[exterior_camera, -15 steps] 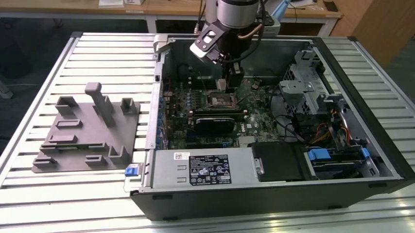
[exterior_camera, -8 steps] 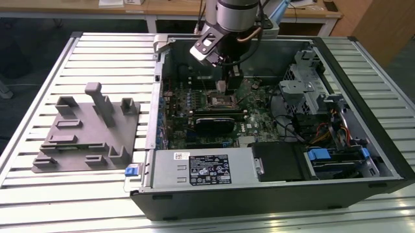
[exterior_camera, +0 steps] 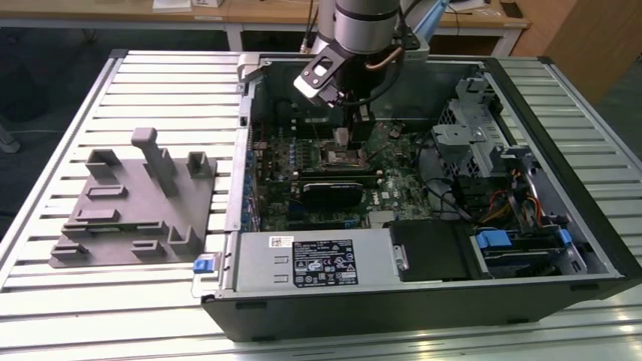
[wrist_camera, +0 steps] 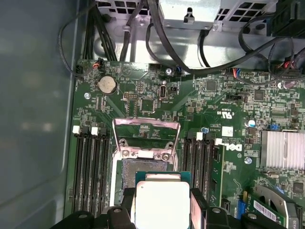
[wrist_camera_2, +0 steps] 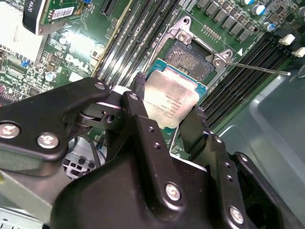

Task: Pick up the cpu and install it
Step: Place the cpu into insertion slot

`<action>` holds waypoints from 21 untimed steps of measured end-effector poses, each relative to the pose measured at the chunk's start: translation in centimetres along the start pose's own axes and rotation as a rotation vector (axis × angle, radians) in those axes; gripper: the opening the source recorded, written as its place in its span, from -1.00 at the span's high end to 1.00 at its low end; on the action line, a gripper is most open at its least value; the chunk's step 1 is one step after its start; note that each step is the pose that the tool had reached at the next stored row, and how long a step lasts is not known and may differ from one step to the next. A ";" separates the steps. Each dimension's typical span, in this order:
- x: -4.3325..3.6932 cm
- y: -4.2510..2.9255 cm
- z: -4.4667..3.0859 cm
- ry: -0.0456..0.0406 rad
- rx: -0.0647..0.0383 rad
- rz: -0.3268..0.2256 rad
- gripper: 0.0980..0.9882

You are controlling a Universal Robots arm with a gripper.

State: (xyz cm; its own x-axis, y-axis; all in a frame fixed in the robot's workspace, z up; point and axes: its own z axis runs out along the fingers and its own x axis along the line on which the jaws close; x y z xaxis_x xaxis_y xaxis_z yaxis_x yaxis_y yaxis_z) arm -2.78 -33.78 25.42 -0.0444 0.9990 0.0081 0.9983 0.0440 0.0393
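The claw [wrist_camera_2: 169,101] is clamped on the cpu [wrist_camera_2: 172,101], one finger [wrist_camera_2: 139,81] on each of two opposite edges, silvery top facing the camera. In the exterior view the arm reaches down into the open case [exterior_camera: 561,280], which lies on the slatted surface [exterior_camera: 120,308]. The cpu hangs over the board just beside the socket [wrist_camera: 139,174], overlapping its near edge and not yet over its middle. The socket's metal frame [wrist_camera: 146,130] is swung up and open, and the thin lever [wrist_camera_2: 259,69] juts out to one side, so the well looks free to take the chip.

The step in hand looks like the seating. Done well, it calls for centring the cpu squarely over the well first, edges parallel to the socket walls, and only then going straight down, with no sideways slide once it is low, since the contacts in the well would likely bend under a dragged corner. The chip should stay level; a tilted entry would probably catch one wall. Whether its orientation matches the socket cannot be told here, so that is the main risk. Release should be gentle, with the fingers clear of the raised frame.
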 end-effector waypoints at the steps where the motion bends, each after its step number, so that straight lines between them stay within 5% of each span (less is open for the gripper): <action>1: 0.00 0.00 0.03 0.0004 0.000 0.000 0.00; 21: 0.20 -0.02 0.65 0.0009 0.000 0.000 0.00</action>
State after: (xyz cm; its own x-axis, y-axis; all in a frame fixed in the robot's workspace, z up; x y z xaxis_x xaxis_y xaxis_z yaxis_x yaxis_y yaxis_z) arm -2.79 -33.57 24.77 -0.0443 0.9990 0.0090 0.9983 0.0439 0.0394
